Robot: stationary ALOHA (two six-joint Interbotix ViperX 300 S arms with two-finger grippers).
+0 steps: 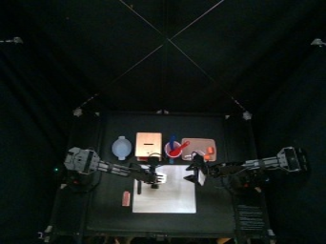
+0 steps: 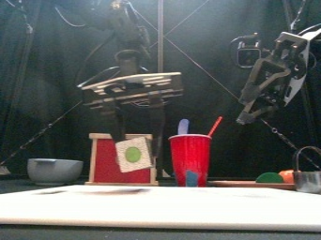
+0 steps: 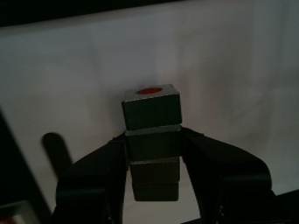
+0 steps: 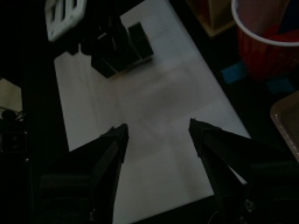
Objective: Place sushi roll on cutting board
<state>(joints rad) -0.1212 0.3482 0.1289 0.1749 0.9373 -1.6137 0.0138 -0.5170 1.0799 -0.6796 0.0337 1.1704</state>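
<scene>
Left gripper [image 3: 155, 175] was clamped on the sushi roll [image 3: 153, 131], a dark block with a red dot on its end face, jaws pressing both of its sides; the roll was held up in the air above the white cutting board [image 1: 167, 197], not resting on it. In the top view the left gripper [image 1: 152, 175] sat over the board's back left corner, arm coming in from the left. In the front view the left gripper [image 2: 126, 94] hung well above the cutting board [image 2: 163, 208], which filled the near foreground; the roll itself was easy to pick out there. Right gripper [image 4: 156, 140] hung over the cutting board [image 4: 140, 96] with jaws spread apart and nothing between them; the right wrist view also showed the left gripper [image 4: 121, 48] with the dark roll at the board's far end. Right gripper [image 1: 200, 174] hovered at the board's back right corner; in the front view [image 2: 247, 105] it hung raised on the right. Behind the board stood a red cup [image 2: 190, 159] with utensils in it, a red box [image 2: 122, 157] with a wooden frame, a grey bowl [image 2: 54, 170] at left, and a tray [image 2: 251, 184] holding small items at right.
</scene>
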